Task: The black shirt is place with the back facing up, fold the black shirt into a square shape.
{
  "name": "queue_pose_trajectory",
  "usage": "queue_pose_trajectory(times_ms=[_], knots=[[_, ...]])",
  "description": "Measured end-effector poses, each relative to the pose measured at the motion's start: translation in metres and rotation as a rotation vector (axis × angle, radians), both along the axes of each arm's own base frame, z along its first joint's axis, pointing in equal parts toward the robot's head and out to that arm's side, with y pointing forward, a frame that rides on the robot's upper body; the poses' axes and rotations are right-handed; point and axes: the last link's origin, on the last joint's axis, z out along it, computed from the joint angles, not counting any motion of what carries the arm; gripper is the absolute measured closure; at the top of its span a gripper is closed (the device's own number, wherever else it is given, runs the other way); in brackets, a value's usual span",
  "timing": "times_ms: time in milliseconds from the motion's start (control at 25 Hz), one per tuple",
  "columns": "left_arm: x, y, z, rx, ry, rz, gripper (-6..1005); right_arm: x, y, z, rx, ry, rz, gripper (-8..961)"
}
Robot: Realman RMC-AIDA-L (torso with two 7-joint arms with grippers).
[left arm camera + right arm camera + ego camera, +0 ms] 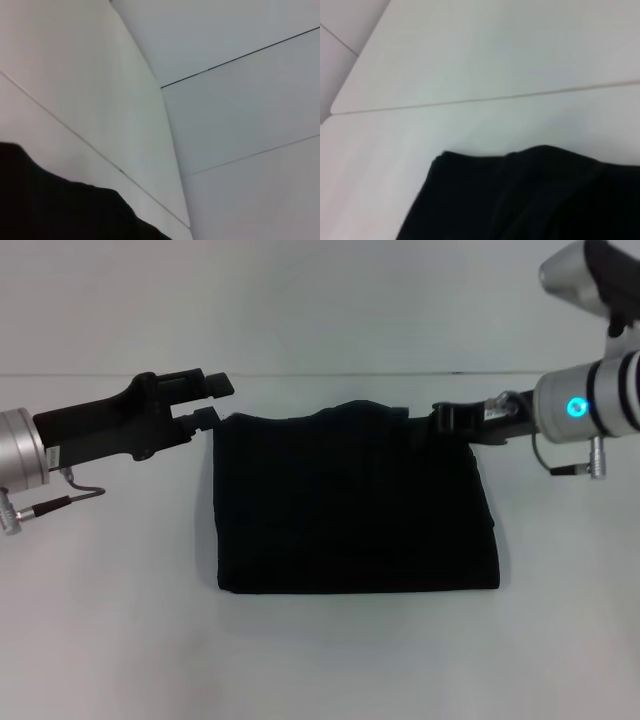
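Bright, even, diffuse light; shadows v. faint. Wrist views soft, out of focus. Black shirt (355, 505) detail lost.

front, sides: bare table (330, 660) | far edge: end effectors flank black shirt (355, 505)

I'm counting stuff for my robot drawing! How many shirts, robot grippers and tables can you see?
Black shirt: 1, folded into a near square.
Grippers: 2, the left gripper at the shirt's far left corner, the right gripper at its far right corner.
White table: 1.
Total: 4.
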Motion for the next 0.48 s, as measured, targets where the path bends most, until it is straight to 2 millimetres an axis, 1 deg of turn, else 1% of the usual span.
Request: queue_pose_trajectory(times_ms=[160,280,360,480], knots=[[0.002,0.001,0.001,0.003,-0.004,-0.003,419,-0.009,-0.001,0.016,-0.002,0.011,0.011,943],[0.003,0.002,0.001,0.004,-0.005,-0.006,420,-0.015,-0.002,0.026,-0.007,-0.020,0.020,943],[0.004,0.002,0.001,0.004,-0.006,-0.008,420,-0.015,-0.005,0.029,-0.012,-0.060,0.016,943],[0.004,0.003,0.001,0.005,-0.007,-0.009,419,-0.011,-0.008,0.026,-0.031,-0.090,0.004,943]])
